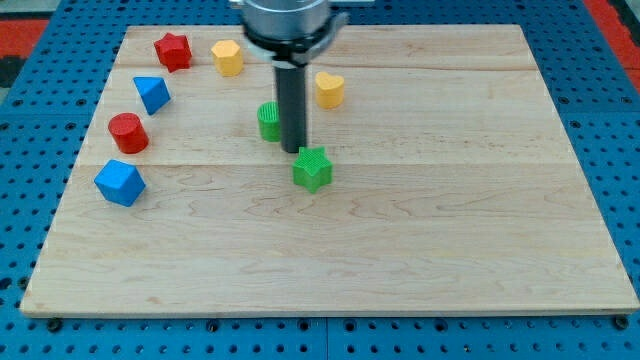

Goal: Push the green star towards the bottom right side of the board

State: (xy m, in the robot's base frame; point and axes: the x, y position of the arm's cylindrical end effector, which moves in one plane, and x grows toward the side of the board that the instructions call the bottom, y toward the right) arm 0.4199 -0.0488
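Note:
The green star lies a little left of the board's middle. My tip stands right at the star's upper left edge, touching or nearly touching it. The dark rod rises from there to the arm head at the view's top. A second green block, partly hidden by the rod, sits just left of the rod.
A wooden board rests on a blue pegboard. A yellow heart is right of the rod, a yellow hexagon and a red star top left. A blue triangle, a red cylinder and a blue cube are on the left.

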